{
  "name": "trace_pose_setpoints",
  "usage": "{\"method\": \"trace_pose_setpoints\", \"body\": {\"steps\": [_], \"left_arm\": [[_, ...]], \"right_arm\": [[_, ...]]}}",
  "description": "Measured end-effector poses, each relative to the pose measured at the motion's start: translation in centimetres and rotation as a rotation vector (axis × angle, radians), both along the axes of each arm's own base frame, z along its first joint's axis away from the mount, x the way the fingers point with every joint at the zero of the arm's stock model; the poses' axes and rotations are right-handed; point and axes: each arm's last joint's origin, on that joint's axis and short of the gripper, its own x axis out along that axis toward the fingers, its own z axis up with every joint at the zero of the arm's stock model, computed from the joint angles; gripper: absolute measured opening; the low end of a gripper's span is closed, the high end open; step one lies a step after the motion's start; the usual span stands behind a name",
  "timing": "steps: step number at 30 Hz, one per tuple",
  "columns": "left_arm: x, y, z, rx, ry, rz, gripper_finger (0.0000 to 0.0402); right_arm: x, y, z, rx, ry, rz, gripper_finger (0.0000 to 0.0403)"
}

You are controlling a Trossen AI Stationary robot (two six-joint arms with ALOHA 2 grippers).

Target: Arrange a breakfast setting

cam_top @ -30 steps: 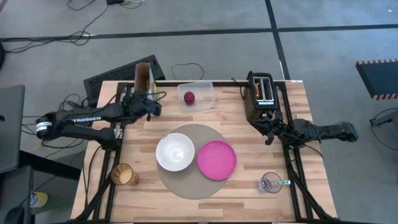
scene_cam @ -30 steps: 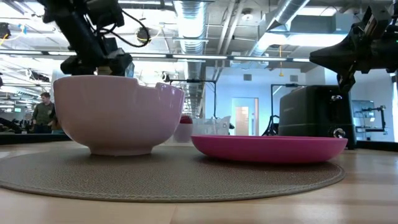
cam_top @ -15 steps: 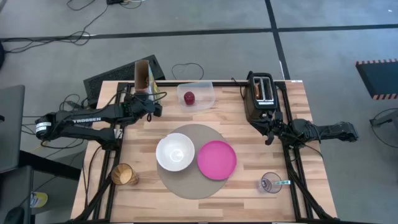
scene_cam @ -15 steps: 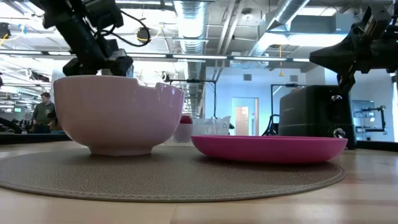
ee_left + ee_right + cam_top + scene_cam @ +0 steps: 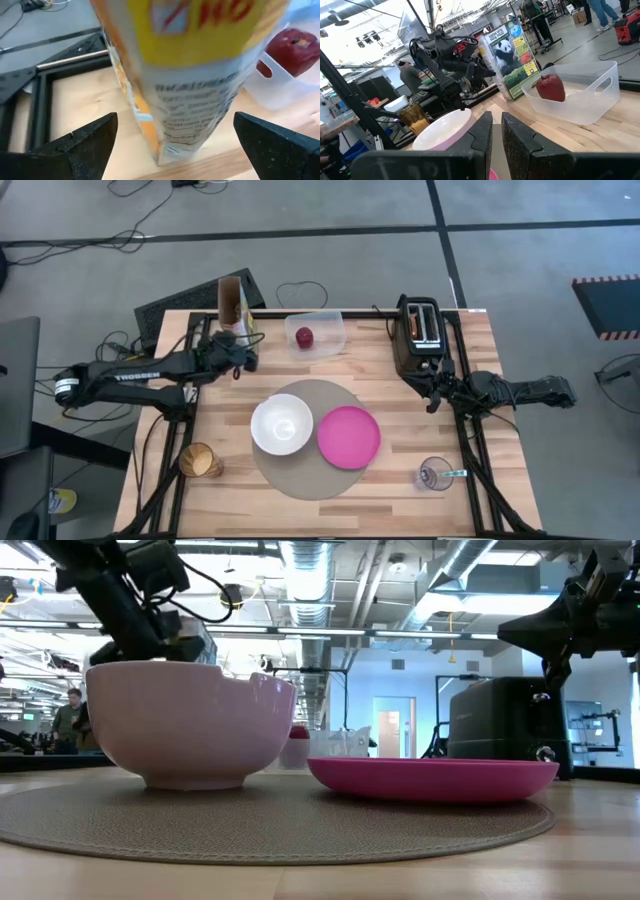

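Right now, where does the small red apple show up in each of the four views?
High view: apple in the clear tub at the table's back edge.
Low view: only a red sliver behind the white bowl.
Left wrist view: upper right, beside the cereal box.
Right wrist view: right of centre.
Shared landmark: the tub.

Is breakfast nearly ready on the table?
Partly. The white bowl and magenta plate already sit on the round mat. The left pincer is open around a cereal box. The apple is still in its tub, and the glass with the spoon stands off the mat.
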Motion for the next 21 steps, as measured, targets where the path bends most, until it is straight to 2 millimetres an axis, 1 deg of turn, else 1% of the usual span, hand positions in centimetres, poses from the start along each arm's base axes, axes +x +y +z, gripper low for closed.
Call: {"method": "trace_pose_setpoints", "body": {"steps": [3, 11, 18, 21], "left_arm": [[0.3, 0.2, -0.6, 0.039, -0.053, -0.007, 0.0384], [-0.2, 1.2, -1.8, 0.079, -0.092, 0.038, 0.0384], [-0.1, 2.3, -1.4, 0.136, -0.077, 0.017, 0.0384], [0.1, 2.9, -1.7, 0.137, -0.063, 0.01, 0.0384]], "right_arm": [[0.0, 0.0, 0.0, 0.0, 0.0, 0.0, 0.007], [0.0, 0.0, 0.0, 0.0, 0.0, 0.0, 0.007], [0.0, 0.0, 0.0, 0.0, 0.0, 0.0, 0.007], [0.0, 0.0, 0.0, 0.0, 0.0, 0.0, 0.007]]}}
